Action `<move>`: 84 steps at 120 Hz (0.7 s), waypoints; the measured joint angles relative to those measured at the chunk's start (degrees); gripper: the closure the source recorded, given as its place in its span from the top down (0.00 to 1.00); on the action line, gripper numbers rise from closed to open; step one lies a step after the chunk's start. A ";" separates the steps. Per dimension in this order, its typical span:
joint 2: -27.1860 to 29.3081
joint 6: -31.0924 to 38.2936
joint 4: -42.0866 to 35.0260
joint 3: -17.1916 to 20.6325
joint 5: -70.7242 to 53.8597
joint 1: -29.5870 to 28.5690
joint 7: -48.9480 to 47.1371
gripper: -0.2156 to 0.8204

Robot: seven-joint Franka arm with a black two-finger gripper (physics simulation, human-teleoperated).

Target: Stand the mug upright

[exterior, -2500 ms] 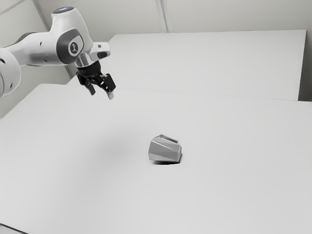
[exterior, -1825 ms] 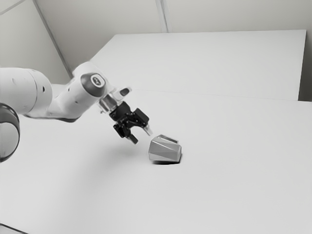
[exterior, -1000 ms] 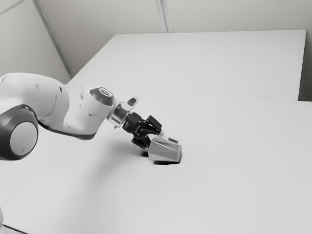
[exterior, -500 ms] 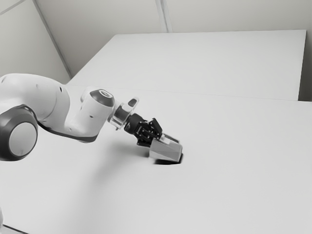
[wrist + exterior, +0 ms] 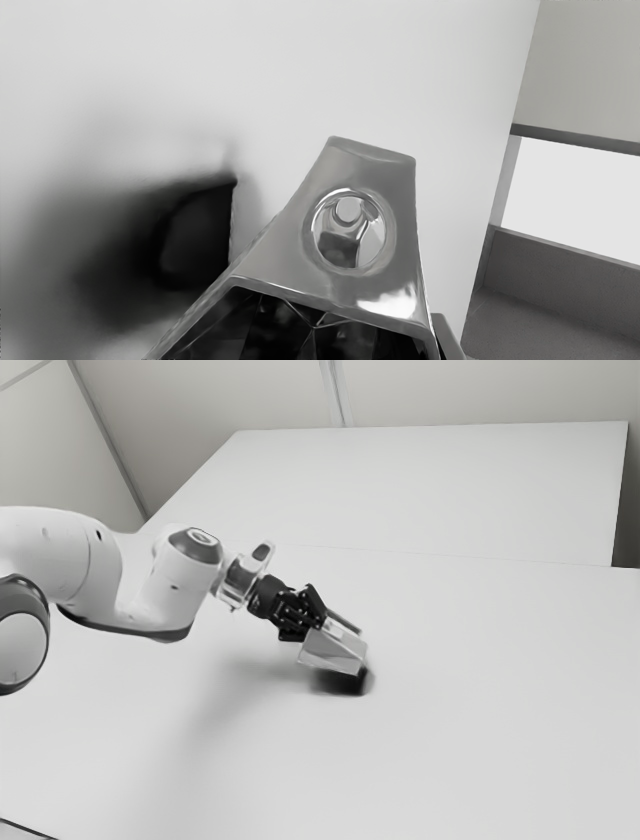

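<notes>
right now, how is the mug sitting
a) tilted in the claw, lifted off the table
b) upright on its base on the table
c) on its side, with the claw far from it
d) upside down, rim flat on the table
a, since the mug hangs slanted in the claw, with its dark shadow on the table below it.

At the left of the frame, our arm is white and smooth, with dark grey joint rings; our claw is black.
</notes>
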State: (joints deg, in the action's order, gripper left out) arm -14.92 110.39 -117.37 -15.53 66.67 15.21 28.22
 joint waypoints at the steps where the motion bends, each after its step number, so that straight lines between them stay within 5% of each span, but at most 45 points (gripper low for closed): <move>1: 0.18 0.11 0.05 0.00 -0.27 0.00 -0.09 0.05; 84: 9.49 13.17 -2.44 -0.32 -41.16 3.31 -26.47 0.03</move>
State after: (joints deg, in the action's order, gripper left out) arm -5.43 123.56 -119.81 -15.85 25.51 18.52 1.75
